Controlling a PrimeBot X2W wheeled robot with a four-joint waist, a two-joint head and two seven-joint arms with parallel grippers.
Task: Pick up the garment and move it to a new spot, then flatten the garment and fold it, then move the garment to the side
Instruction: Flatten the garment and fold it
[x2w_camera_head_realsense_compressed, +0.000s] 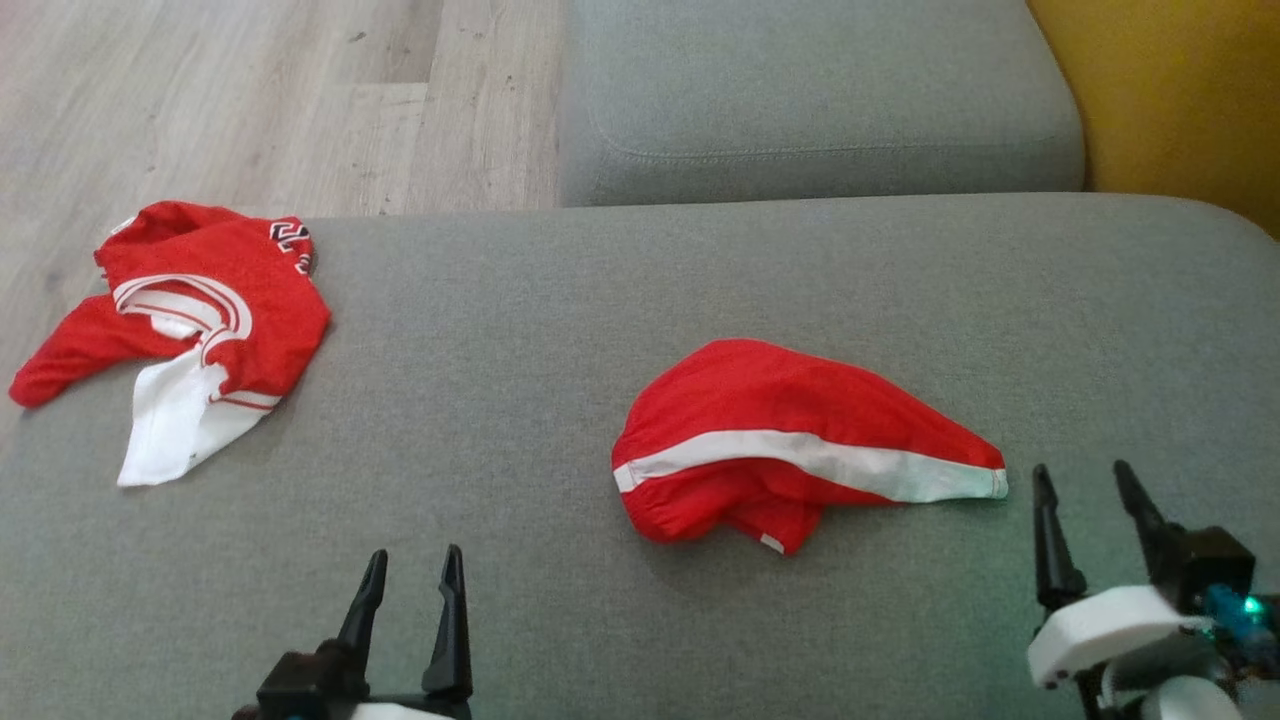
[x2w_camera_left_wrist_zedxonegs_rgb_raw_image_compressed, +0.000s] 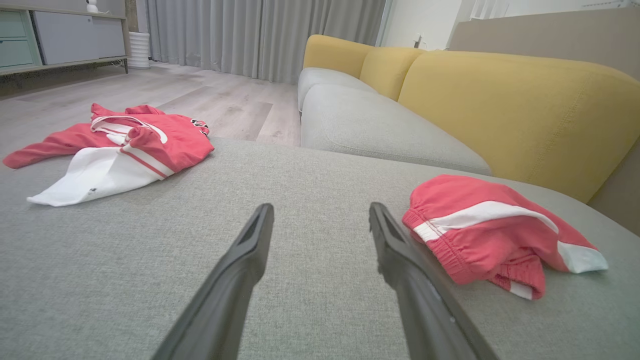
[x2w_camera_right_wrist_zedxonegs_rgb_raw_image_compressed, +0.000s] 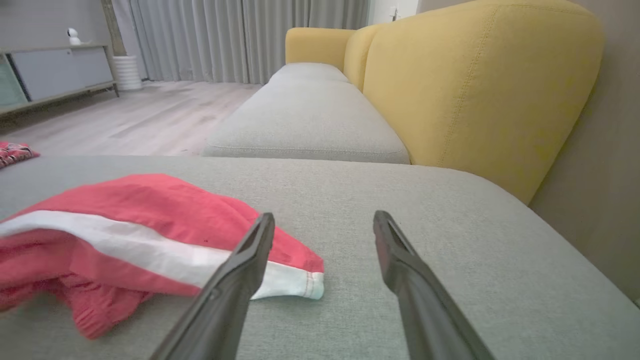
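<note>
The crumpled red shorts (x2w_camera_head_realsense_compressed: 790, 400) with a white side stripe lie in a heap near the middle of the grey fabric sofa seat (x2w_camera_head_realsense_compressed: 480, 380), and neither hand touches them. The right hand (x2w_camera_head_realsense_compressed: 1081, 468) hovers just beside their white-hemmed leg end, fingers spread and empty. The left hand (x2w_camera_head_realsense_compressed: 416, 553), also spread and empty, points up from the lower left of the head view. A rumpled red-and-white jersey (x2w_camera_head_realsense_compressed: 230, 300) lies at the seat's left corner, well apart from the shorts.

Grey sofa seat (x2w_camera_head_realsense_compressed: 700, 280), yellow backrest (x2w_camera_left_wrist_zedxonegs_rgb_raw_image_compressed: 525, 110), pale wood floor (x2w_camera_head_realsense_compressed: 250, 100), grey curtains (x2w_camera_left_wrist_zedxonegs_rgb_raw_image_compressed: 260, 35)
</note>
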